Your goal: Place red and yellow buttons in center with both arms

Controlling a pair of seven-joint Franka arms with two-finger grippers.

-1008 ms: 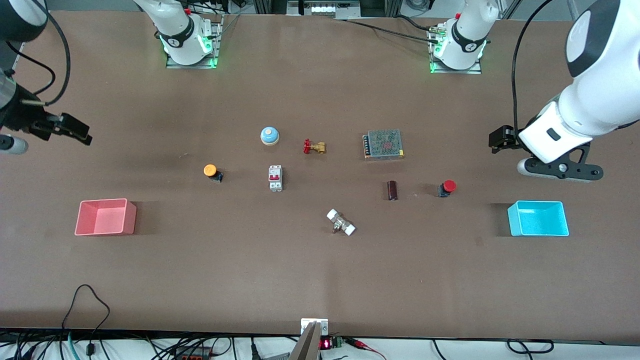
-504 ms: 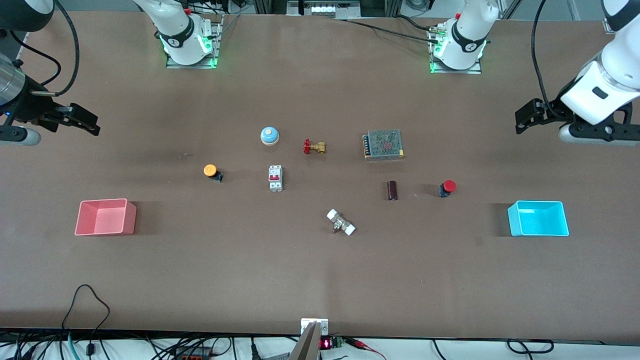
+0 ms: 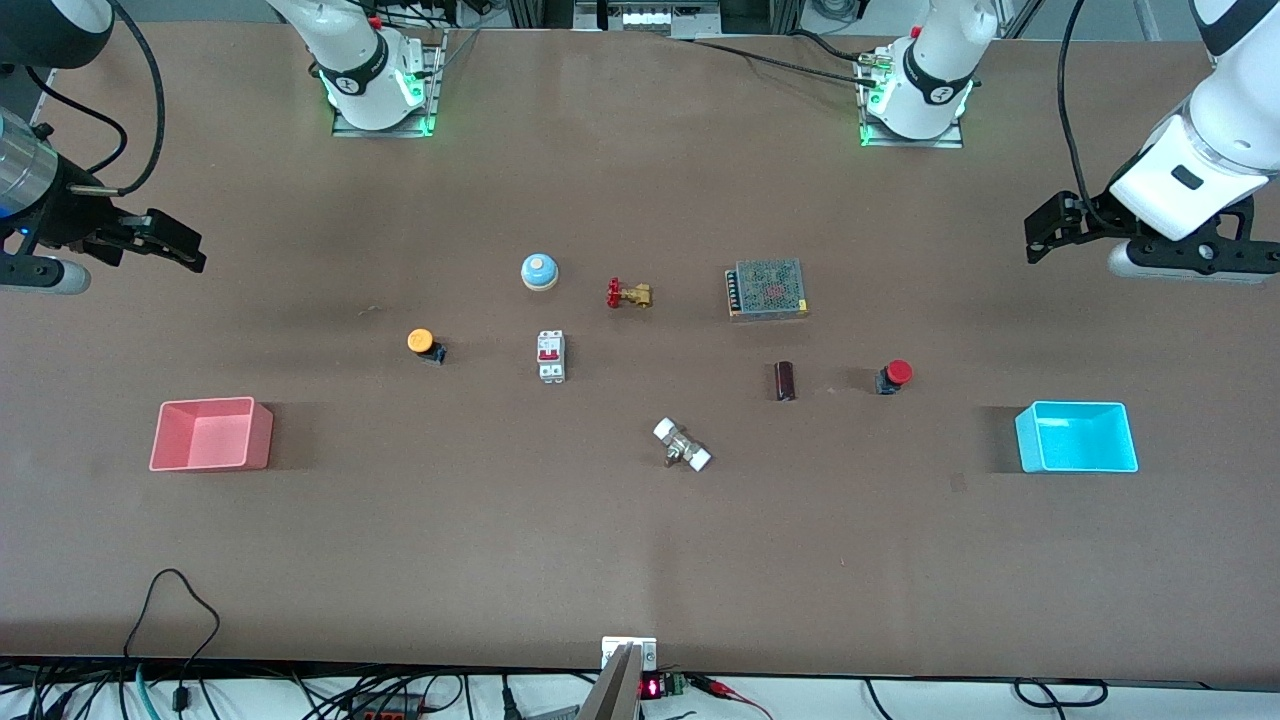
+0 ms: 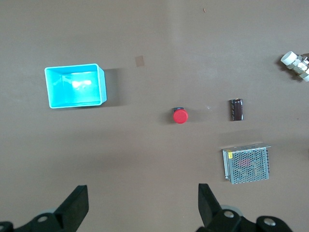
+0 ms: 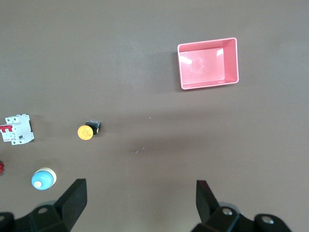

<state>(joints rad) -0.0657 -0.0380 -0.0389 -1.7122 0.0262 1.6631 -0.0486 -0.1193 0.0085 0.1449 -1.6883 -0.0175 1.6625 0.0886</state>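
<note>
The yellow-orange button [image 3: 421,342] lies on the bare brown table toward the right arm's end; it also shows in the right wrist view [image 5: 85,132]. The red button [image 3: 896,374] lies toward the left arm's end; it also shows in the left wrist view [image 4: 180,116]. My right gripper [image 3: 160,244] hangs open and empty high over the table's edge at the right arm's end [image 5: 140,203]. My left gripper [image 3: 1050,230] hangs open and empty high over the left arm's end [image 4: 142,205]. Both are well away from the buttons.
A pink tray [image 3: 210,433] and a cyan tray [image 3: 1078,437] stand at the two ends. Between the buttons lie a blue-domed bell [image 3: 539,271], a brass valve [image 3: 628,294], a white breaker [image 3: 551,356], a mesh power supply [image 3: 768,289], a dark cylinder [image 3: 785,381] and a white-capped fitting [image 3: 682,445].
The left arm has lifted and swung toward its base, its gripper going from beside the cyan tray's end to higher up. The right gripper shifted slightly toward the table's middle. The buttons have not moved.
</note>
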